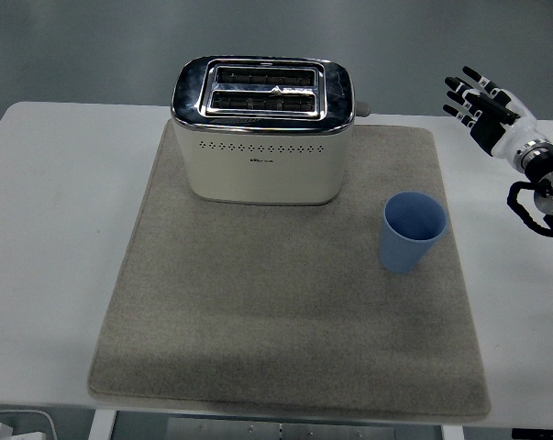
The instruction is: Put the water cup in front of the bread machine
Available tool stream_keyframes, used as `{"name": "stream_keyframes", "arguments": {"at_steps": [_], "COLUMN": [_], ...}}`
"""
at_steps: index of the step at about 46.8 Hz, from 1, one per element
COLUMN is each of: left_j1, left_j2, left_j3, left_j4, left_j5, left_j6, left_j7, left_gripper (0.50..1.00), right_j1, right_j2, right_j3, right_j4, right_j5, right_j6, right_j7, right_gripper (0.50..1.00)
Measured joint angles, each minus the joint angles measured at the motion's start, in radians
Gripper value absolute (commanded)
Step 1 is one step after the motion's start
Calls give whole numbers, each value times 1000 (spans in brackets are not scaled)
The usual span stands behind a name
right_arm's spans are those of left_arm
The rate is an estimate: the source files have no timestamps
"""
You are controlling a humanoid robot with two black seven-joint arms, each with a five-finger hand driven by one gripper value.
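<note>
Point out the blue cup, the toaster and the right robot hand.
blue cup [412,240]: head view, on its outer wall below the rim.
toaster [263,165]: head view, on its cream front face.
right robot hand [485,103]: head view, on the middle of the hand, fingers spread.

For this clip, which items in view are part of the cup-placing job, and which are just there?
Part of the job:
- blue water cup, upright on the mat, to the right of the toaster
- cream toaster, the bread machine, at the mat's far end
- right hand, fingers spread, holding nothing

Just there:
- grey mat
- white table
</note>
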Motion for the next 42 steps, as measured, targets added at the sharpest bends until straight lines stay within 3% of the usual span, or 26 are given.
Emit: {"name": "stream_keyframes", "arguments": {"at_steps": [28, 42], "left_j1": [16, 16], "left_j2": [0, 0], "left_j3": [0, 0], "left_j4": [6, 7], "left_j5": [-8, -8], "left_j6": [3, 3], "left_j7": [-3, -3], "left_gripper": [1000, 1000], "right_j1": [-4, -6], "right_j2": [-16, -36], "right_j3": [-2, -10], "right_j4": [-1, 0], "right_j5": [-7, -17], "right_j6": [66, 173], "right_j7": [-1, -2], "right_gripper": [919, 919]}}
